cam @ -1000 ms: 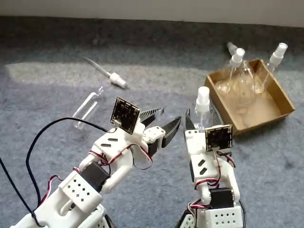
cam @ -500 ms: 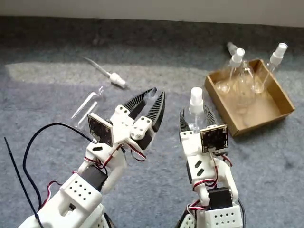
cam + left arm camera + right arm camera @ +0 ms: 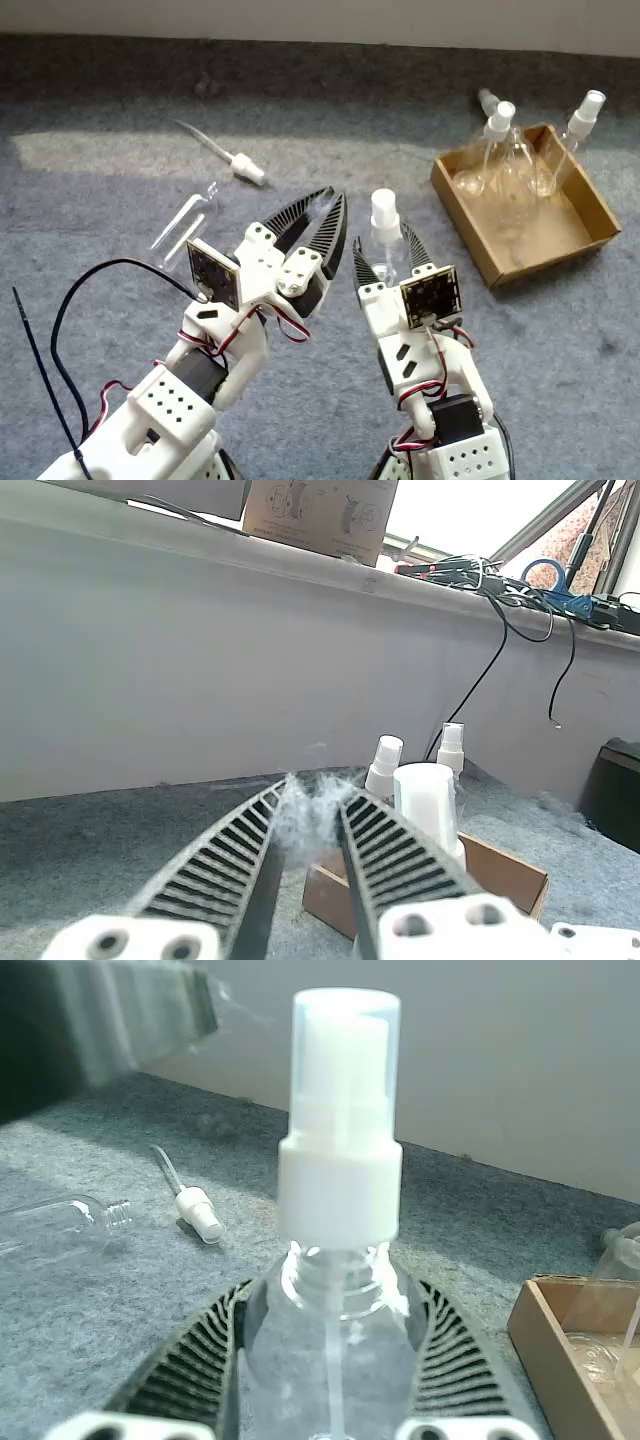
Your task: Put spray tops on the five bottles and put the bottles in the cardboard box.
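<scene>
Right claw (image 3: 388, 258) grasps a capped bottle (image 3: 384, 212), its base hidden; left claw (image 3: 322, 205) hangs slightly parted.

Table's covered in grey carpet-ish felt (image 3: 110, 200), with a pale wall (image 3: 300, 15) right behind it. Up on the ledge (image 3: 200, 535) there's a printed brown carton (image 3: 320, 515), a mess of black cables (image 3: 470, 570) and something blue-handled, maybe scissors (image 3: 553, 577).
</scene>
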